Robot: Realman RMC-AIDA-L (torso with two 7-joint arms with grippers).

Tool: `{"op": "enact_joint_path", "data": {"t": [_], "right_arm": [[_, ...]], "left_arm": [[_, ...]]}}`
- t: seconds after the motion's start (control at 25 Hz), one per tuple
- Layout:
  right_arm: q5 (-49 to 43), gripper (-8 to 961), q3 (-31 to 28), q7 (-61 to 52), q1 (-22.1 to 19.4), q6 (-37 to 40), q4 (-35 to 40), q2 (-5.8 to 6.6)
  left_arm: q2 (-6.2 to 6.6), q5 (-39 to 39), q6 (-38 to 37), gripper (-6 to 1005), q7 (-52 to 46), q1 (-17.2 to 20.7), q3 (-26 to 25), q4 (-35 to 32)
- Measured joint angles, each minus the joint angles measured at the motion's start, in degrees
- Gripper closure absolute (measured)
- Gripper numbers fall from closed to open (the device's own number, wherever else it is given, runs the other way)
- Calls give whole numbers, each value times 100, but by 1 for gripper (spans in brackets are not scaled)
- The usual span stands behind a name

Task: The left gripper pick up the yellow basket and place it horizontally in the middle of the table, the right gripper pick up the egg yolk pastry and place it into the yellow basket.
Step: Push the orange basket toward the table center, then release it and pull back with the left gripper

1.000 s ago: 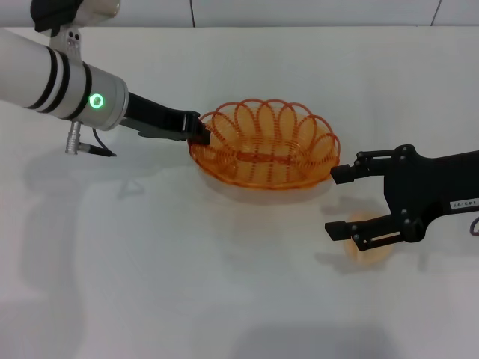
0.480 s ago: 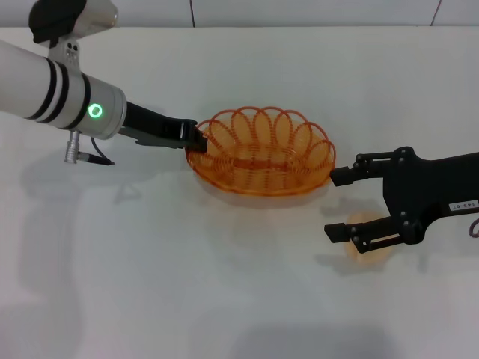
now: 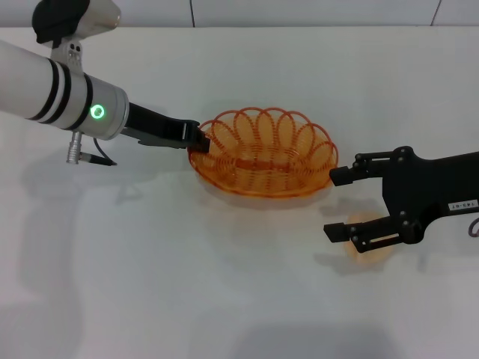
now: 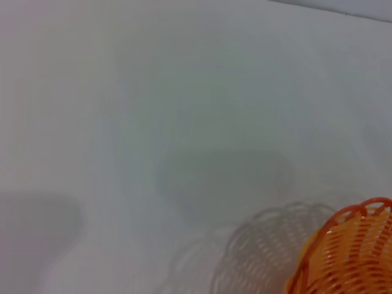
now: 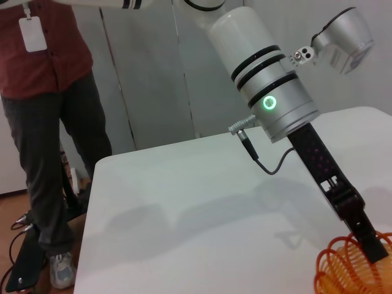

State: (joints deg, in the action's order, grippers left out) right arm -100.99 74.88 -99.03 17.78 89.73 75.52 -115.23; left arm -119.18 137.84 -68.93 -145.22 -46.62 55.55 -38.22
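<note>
The yellow basket (image 3: 262, 161) lies lengthwise near the middle of the table (image 3: 187, 284). My left gripper (image 3: 198, 140) is shut on the basket's left rim. The basket's rim also shows in the left wrist view (image 4: 352, 257) and the right wrist view (image 5: 349, 269), where the left gripper (image 5: 367, 236) grips it. My right gripper (image 3: 333, 203) is open just right of the basket, low over the table. The egg yolk pastry (image 3: 372, 252) lies under the gripper's nearer finger, partly hidden by it.
Grey seams run along the table's far edge (image 3: 191, 13). A person in a red shirt (image 5: 43, 73) stands beyond the table's far corner in the right wrist view. White table surface spreads in front of the basket.
The basket has hardly moved, still gripped by my left gripper. The right arm has not moved.
</note>
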Motion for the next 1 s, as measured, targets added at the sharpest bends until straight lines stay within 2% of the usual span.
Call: {"op": "enact_joint_path", "data": {"t": [0.4, 0.6, 0.68, 1.0], "right_arm": [[-1, 142, -27, 7, -2, -5, -11, 0], [-8, 142, -34, 8, -1, -1, -11, 0], [-8, 142, -36, 6, 0, -6, -11, 0], [-9, 142, -45, -1, -8, -10, -11, 6]], "left_arm": [[-8, -238, 6, 900, 104, 25, -6, 1], [4, -521, -23, 806, 272, 104, -22, -3], [12, -561, -36, 620, 301, 137, -40, -27], [109, -592, -289, 469, 316, 245, -126, -180]]}}
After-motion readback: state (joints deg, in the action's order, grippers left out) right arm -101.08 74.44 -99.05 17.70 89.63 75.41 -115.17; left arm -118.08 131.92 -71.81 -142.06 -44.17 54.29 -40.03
